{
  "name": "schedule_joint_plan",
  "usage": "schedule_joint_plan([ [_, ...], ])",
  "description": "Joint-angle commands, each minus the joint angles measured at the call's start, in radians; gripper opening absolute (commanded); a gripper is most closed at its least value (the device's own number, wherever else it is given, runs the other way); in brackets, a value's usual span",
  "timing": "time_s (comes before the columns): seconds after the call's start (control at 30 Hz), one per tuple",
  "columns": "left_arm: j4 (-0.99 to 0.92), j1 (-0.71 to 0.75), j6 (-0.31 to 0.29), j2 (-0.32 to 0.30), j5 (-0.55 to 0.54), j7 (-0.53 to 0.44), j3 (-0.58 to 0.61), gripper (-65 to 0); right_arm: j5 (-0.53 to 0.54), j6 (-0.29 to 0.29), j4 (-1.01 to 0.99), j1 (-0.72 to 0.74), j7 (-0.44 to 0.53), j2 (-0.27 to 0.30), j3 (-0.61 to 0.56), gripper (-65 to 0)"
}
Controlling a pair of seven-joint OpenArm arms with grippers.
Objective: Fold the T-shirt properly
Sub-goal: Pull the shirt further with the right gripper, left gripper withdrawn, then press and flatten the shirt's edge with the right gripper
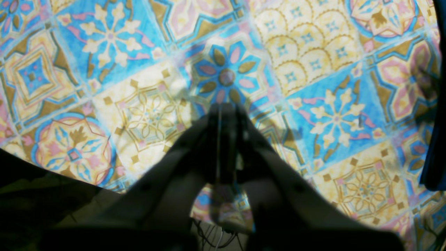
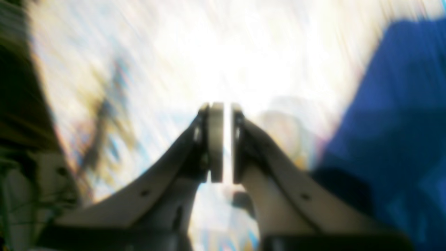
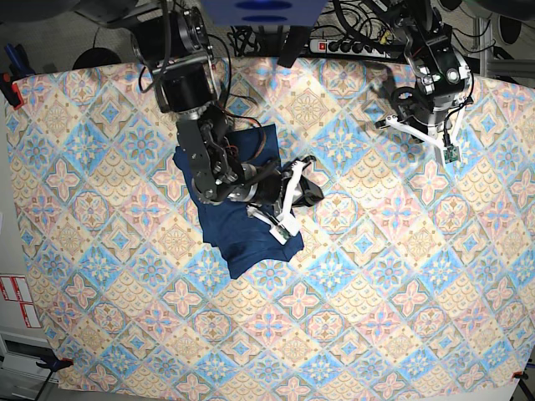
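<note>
Base view: the plain dark navy-blue long-sleeved knit T-shirt [image 3: 238,225] lies bunched into a compact, roughly folded patch on the surface [image 3: 376,276], which is covered with a patterned tile-print cloth in blue, cream and pink. The shirt sits in the upper-left part of that view, directly under the right arm.

Right arm: black linkage reaches down from the top edge, bent at the elbow, forearm lying low across the shirt and pointing toward the middle of the surface. Right claw [image 3: 294,194] is at the shirt's edge nearest the centre. Right wrist view is heavily motion-blurred; the dark fingers [image 2: 216,139] stand nearly together with a thin bright slit between them and nothing visible in the slit. Blue fabric [image 2: 393,118] fills the right side of that view, beside the claw, not in it.

Left arm: held well apart from the shirt, near the top-right edge of the base view, wrist angled downward. Left claw [image 1: 226,115] is pressed together, empty, above bare patterned cloth.
</note>
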Motion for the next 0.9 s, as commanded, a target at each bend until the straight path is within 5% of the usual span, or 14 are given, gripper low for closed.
schedule_joint_plan([
  [0.0,0.02,-0.001,0.001,-0.003,-0.003,-0.016,-0.001,-65.0,0.001,0.004,-0.02,0.029,0.017,-0.002,0.001,-61.2],
  [0.53,0.02,0.003,0.001,0.0,-0.003,-0.013,-0.001,-65.0,0.001,-0.045,-0.38,0.179,0.343,-0.011,0.003,-61.2],
  [0.87,0.02,0.002,0.001,0.0,-0.003,-0.012,-0.001,-65.0,0.001,-0.086,-0.46,0.178,0.386,0.006,0.004,-61.2],
])
